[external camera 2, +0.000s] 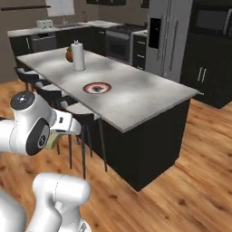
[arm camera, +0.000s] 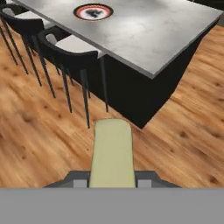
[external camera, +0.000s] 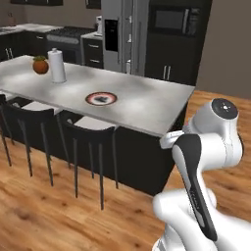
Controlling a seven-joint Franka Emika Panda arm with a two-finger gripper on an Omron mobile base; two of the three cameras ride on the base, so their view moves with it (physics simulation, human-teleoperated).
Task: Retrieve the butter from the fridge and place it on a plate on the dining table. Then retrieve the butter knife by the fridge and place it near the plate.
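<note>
The butter [arm camera: 112,153], a pale yellow stick, is clamped in my gripper [arm camera: 112,181] and points forward over the wooden floor in the hand view. A sliver of the butter [external camera 2: 54,138] shows under the hand in the right base view. The plate [external camera: 101,98] [external camera 2: 97,87] [arm camera: 93,12], red-rimmed with a dark centre, lies on the marble dining table [external camera: 147,105] [external camera 2: 145,95] [arm camera: 153,35], ahead of the hand and somewhat below it. The grey fridge [external camera: 122,34] [external camera 2: 167,36] stands behind the table. The butter knife is out of view.
Black stools [external camera: 90,132] [arm camera: 72,52] line the table's near side, between the hand and the plate. A paper towel roll [external camera: 57,65] [external camera 2: 78,56] and an orange round object [external camera: 40,65] stand at the table's far end. Open wooden floor [external camera 2: 181,190] lies around the table's corner.
</note>
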